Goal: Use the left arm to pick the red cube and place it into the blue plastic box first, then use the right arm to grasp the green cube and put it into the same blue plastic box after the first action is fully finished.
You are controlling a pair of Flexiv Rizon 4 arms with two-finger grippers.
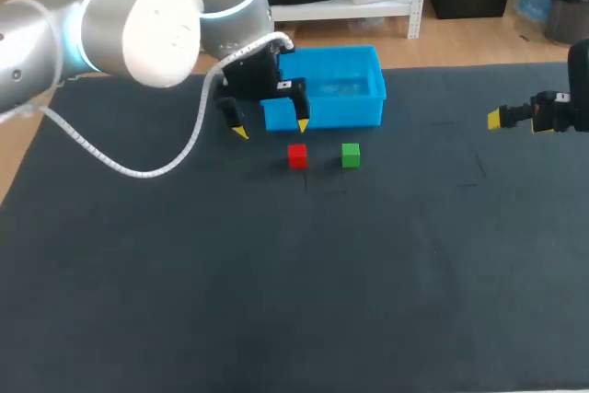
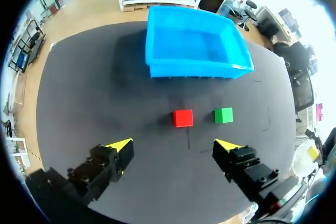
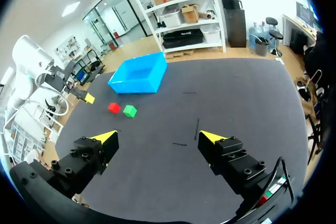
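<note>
Nearest in the head view is a wide stretch of the dark table mat (image 1: 276,301). Farther in, the two cubes sit flat on it, side by side and a little apart: the red cube (image 1: 296,155) to the left, the green cube (image 1: 351,155) to the right. Both are clear of either gripper.

Just past them in this view hangs the left gripper (image 1: 271,128) — its fingers are spread wide and empty, with the yellow tips pointing down. One tip shows against the front wall of the blue plastic box (image 1: 336,112), the other off the box's left corner. A white cable (image 1: 138,170) loops from the left arm (image 1: 138,25) to the gripper. The box stands open-topped behind the cubes.

From the left wrist, the left gripper (image 2: 174,145) hovers above the mat with its tips far apart. The red cube (image 2: 182,118) lies ahead of it, in line with the gap between the fingers but short of both. The green cube (image 2: 223,115) is just beside the red one, and the blue plastic box (image 2: 194,70) stands beyond them, its front wall facing the gripper.

The right gripper (image 1: 495,119) hangs over the table's right side, well apart from the cubes and box. Its own wrist view shows the right gripper (image 3: 157,136) with fingers wide open and holding nothing. Far ahead and off to one side lie the red cube (image 3: 114,108) and the green cube (image 3: 129,110), with the blue plastic box (image 3: 139,74) beyond them.
</note>
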